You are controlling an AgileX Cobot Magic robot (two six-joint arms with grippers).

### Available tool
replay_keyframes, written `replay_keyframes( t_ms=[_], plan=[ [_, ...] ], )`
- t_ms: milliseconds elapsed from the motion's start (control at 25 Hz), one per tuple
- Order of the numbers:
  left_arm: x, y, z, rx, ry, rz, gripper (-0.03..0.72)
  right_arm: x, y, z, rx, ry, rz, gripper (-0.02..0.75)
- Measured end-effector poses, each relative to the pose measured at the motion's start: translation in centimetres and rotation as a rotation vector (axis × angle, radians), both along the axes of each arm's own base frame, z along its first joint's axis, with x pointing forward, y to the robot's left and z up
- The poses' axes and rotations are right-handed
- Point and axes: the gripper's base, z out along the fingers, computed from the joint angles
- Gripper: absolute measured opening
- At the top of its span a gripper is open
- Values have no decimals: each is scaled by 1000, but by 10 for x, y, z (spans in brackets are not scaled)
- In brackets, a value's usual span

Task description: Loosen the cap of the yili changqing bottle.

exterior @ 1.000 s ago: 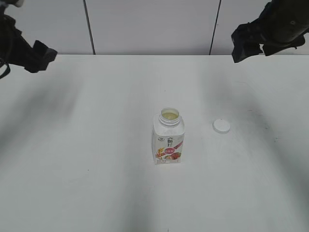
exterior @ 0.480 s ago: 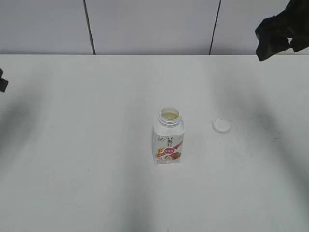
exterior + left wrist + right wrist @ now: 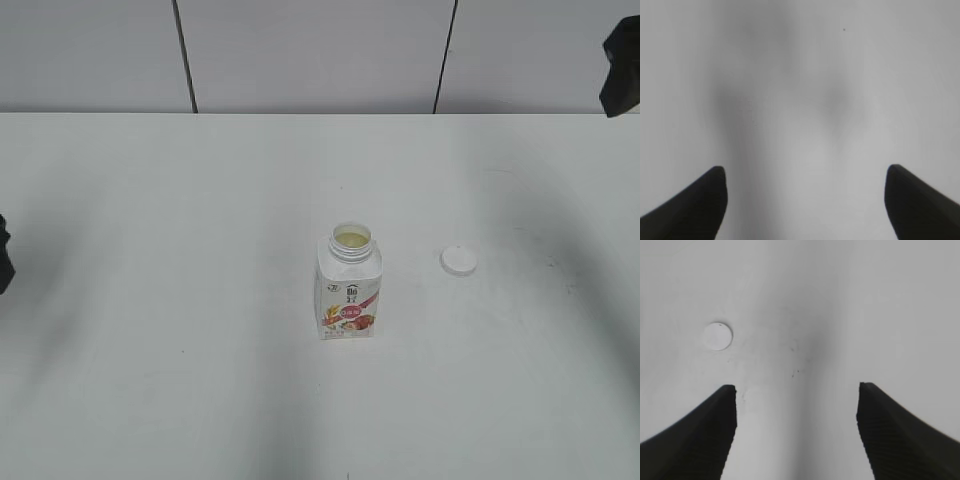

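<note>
The yili changqing bottle (image 3: 349, 287) stands upright in the middle of the white table, its neck open with pale liquid showing inside. The white cap (image 3: 459, 261) lies flat on the table to the bottle's right, apart from it; it also shows in the right wrist view (image 3: 718, 336). My left gripper (image 3: 804, 172) is open and empty over bare table; only a dark bit of it shows at the exterior view's left edge (image 3: 4, 255). My right gripper (image 3: 796, 390) is open and empty, raised at the far right (image 3: 622, 68), well away from the cap.
The white table (image 3: 180, 330) spreads around the bottle. A pale panelled wall (image 3: 310, 50) with dark seams runs along its far edge.
Both arms have pulled outward from the table's middle: the left one down and off the left edge, the right one off to the right. The bottle and cap have not moved.
</note>
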Motion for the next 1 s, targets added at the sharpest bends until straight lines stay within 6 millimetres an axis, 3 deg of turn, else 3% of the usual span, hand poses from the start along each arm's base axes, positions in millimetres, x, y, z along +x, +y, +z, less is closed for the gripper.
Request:
replay_keyframes(
  t_ms=[280, 640, 1000],
  plan=[
    [-43, 1, 35, -79, -121, 21, 585, -39, -9, -20, -18, 67, 0, 587],
    [-114, 6, 43, -139, -212, 31, 585, -96, -18, -30, 42, 49, -10, 587],
    [-160, 8, 39, -207, -416, 19, 581, -141, -28, -23, 78, -55, -8, 587]
  ],
)
